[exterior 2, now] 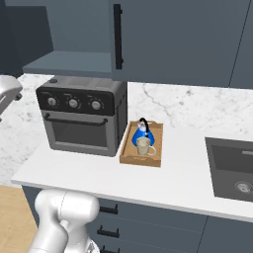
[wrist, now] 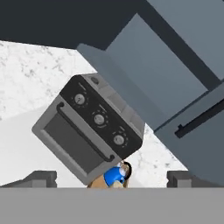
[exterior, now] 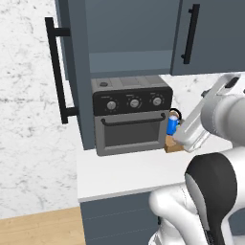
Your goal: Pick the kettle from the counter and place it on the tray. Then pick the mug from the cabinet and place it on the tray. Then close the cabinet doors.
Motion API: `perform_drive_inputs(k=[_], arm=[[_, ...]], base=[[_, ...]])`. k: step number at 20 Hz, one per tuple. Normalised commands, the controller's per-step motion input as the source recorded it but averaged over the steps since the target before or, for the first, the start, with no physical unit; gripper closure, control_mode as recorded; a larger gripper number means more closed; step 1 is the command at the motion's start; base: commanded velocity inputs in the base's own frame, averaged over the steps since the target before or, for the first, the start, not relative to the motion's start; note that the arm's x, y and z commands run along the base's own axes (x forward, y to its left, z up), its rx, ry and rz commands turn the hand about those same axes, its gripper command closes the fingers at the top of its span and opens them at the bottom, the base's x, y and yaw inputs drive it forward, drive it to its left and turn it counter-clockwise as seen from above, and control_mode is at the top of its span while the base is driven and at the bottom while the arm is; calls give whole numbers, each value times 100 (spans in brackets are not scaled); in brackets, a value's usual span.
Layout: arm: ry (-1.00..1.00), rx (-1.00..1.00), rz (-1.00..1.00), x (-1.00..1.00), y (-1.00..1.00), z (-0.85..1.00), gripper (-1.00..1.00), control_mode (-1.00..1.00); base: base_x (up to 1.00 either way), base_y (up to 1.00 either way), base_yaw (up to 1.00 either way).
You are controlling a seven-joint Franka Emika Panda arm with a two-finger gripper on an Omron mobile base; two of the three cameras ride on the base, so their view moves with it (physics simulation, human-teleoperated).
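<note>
on the white worktop [exterior 2: 183, 173] the wooden tray [exterior 2: 132, 157] sits just beside the toaster oven [exterior 2: 79, 118], at the oven's 3 o'clock in the right base view. the blue kettle [exterior 2: 142, 133] stands on the tray, toward its far end, and the beige mug [exterior 2: 144, 146] stands on the tray too, at the kettle's 6 o'clock and touching or all but touching it. above the oven the cabinet [exterior: 129, 28] is open, with bare shelf inside. its left door [exterior: 72, 72] swings out toward the camera in the left base view, long black bar handle [exterior: 56, 72] at its 9 o'clock; the right door [exterior: 210, 36] looks nearly flush. in the hand view the fingers [wrist: 39, 178] are spread wide, tips at 7 and 5 o'clock, holding nothing, with the kettle peeking up between them under the tilted oven. a dark sink [exterior 2: 231, 168] sits at 3 o'clock of the tray, well apart.
</note>
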Motion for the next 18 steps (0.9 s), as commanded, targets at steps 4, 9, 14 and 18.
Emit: perform_drive_inputs(k=[4,9,14,18], arm=[[-1,-38,9,-46,49,-4,-100,-100],[-14,-31,2,-33,36,-7,-100,-100],[-23,-27,0,-1,45,-11,-100,-100],[-20,-22,0,0,56,-3,-100,-100]], base=[[0,0,0],[0,0,0],[0,0,0],[0,0,0]])
